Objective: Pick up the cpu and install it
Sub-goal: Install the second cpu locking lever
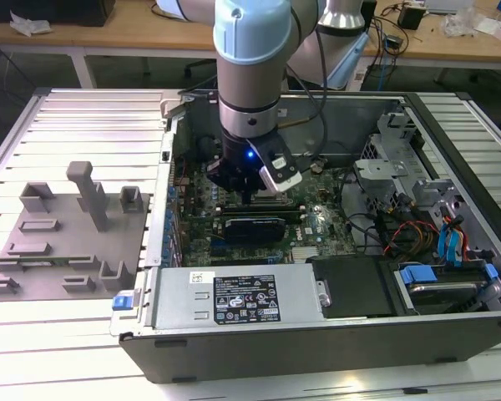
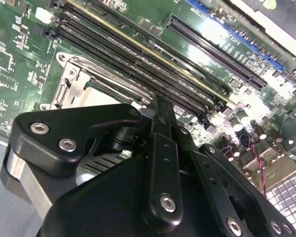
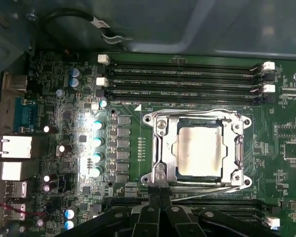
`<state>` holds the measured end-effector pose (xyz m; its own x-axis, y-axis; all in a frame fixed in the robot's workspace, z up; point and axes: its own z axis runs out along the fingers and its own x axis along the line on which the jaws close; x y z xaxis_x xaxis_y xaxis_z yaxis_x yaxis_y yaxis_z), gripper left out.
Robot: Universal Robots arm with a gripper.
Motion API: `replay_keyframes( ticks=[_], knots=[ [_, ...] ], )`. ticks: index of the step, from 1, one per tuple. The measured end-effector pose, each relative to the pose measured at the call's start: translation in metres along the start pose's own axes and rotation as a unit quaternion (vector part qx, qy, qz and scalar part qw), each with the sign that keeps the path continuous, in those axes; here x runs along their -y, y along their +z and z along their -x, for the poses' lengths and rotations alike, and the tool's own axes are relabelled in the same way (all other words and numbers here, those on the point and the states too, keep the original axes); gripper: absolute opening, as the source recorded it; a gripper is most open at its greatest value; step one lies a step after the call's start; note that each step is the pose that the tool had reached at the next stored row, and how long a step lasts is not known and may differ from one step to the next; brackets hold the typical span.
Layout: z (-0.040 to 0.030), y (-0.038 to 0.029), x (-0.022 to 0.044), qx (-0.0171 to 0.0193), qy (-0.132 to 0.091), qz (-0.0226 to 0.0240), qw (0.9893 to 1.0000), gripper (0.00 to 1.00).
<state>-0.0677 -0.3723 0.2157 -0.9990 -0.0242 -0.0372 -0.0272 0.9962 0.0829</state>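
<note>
Exterior view, left to right. On the worktop (image 1: 75, 334) left of the open computer case (image 1: 317, 351) sits a grey fixture tray (image 1: 58, 251) with blocks and posts; we see no chip on it. The arm (image 1: 255, 58) reaches down into the case's left half, with the gripper (image 1: 249, 194) low over the green motherboard (image 1: 309, 225). Drive bays and blue-tabbed cables fill the case's right side, well apart from the work.

First wrist view: the cpu (image 3: 199, 152) lies flat inside the socket frame (image 3: 160, 148), silvery top up, edges looking parallel to the frame. The gripper (image 3: 160, 205) has its fingertips pressed together, holding nothing, just beside the frame's near edge where the wire lever (image 3: 207, 187) runs. Memory slots (image 3: 187, 79) lie on the far side of the socket.

Second wrist view: the gripper's black body (image 2: 153, 187) covers most of the socket; a corner of the frame (image 2: 69, 84) peeks out beside it.

Our read: the chip is seated and the step in hand is around the retention hardware. To do it well, we would keep the closed fingertips off the chip's top and away from the capacitors (image 3: 96, 148) left of the socket, contact only the lever or frame edge, and press straight, gently. Whether the lever is already latched we cannot tell.
</note>
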Motion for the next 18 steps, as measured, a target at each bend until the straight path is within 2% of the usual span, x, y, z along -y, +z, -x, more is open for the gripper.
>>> replay_keyframes(
  ticks=[4, 13, 15, 16, 18],
  knots=[
    [-0.0009, -0.0001, 0.0031, 0.0001, 0.001, 0.0024, 1.0, 0.11],
    [-0.006, 0.0053, 0.0036, 0.0032, 0.003, 0.0102, 0.9999, 0.11],
    [-0.0065, 0.0059, 0.0037, 0.0037, 0.004, 0.0137, 0.9999, 0.11],
    [-0.0069, 0.0063, 0.0037, 0.0045, 0.005, 0.0185, 0.9998, 0.11],
    [-0.0071, 0.0074, 0.0037, 0.0055, 0.006, 0.0213, 0.9997, 0.11]
  ],
)
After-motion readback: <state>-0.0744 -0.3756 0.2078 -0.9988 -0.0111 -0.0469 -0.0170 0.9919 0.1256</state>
